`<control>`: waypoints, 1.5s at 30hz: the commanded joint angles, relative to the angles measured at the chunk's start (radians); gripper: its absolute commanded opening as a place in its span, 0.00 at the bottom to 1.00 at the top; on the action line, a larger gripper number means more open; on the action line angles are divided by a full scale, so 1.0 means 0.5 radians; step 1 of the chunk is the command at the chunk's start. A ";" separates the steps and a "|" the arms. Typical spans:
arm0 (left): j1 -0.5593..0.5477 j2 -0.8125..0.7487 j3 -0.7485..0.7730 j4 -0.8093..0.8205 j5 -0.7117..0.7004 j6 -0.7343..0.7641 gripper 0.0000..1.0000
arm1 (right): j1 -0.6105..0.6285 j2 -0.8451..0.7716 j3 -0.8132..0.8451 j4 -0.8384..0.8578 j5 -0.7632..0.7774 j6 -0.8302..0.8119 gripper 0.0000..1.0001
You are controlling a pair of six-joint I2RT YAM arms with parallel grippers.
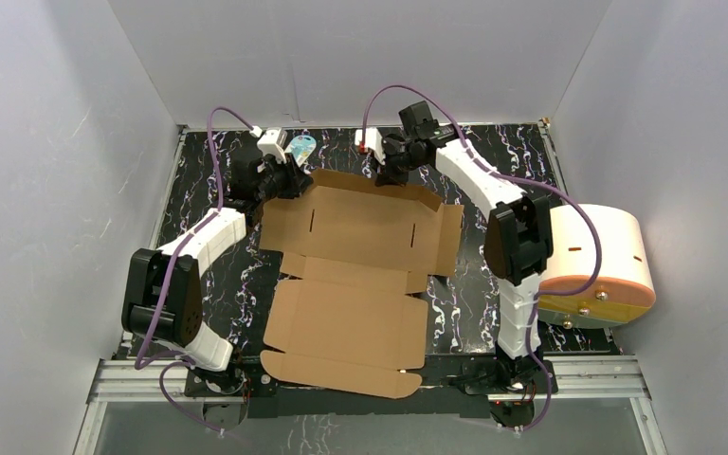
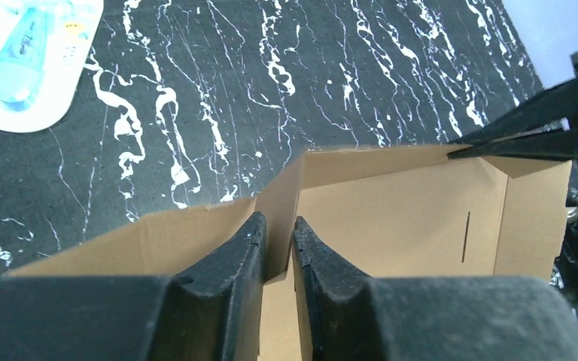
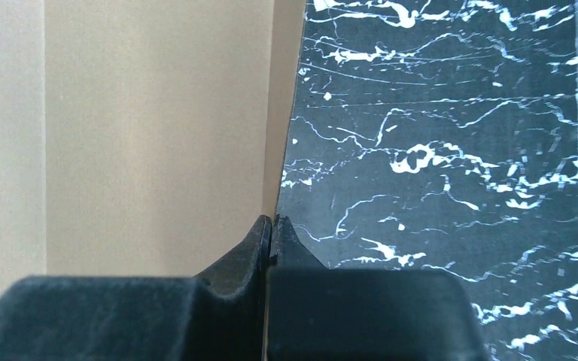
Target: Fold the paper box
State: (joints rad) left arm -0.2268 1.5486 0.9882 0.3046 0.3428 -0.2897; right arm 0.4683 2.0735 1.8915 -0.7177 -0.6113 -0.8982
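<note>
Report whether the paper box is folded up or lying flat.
Partly folded. On the paper box, the far wall stands raised, pinched by left pincer and right pincer; near panels lie flat.

A counter [image 1: 463, 318] topped in black marbling, veined white with faint violet streaks, is closed in on three sides by plain pale grey panels: a back wall [image 1: 360, 57], a left wall [image 1: 47, 190] and a right wall [image 1: 692, 114], the two side ones leaning outward toward the top of the overhead view. Along the near edge runs a silvery aluminium rail [image 1: 123, 384] (ribbed, with grooves along its length), and below it lies a dull grey surface [image 1: 389, 436] whose make cannot be told. The light is soft and even, leaving only weak shadows on the walls and a mild sheen on the marbling.
</note>
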 commanded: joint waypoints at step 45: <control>0.516 -0.535 0.233 -1.104 -0.167 -0.280 0.74 | 0.619 -1.202 -1.886 2.098 1.335 -0.803 0.04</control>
State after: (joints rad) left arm 0.0280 1.2793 1.0950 -0.2195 0.2253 -0.4461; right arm 0.7654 1.5139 1.0004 0.2146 0.0345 -1.3449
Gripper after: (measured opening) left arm 0.739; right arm 0.052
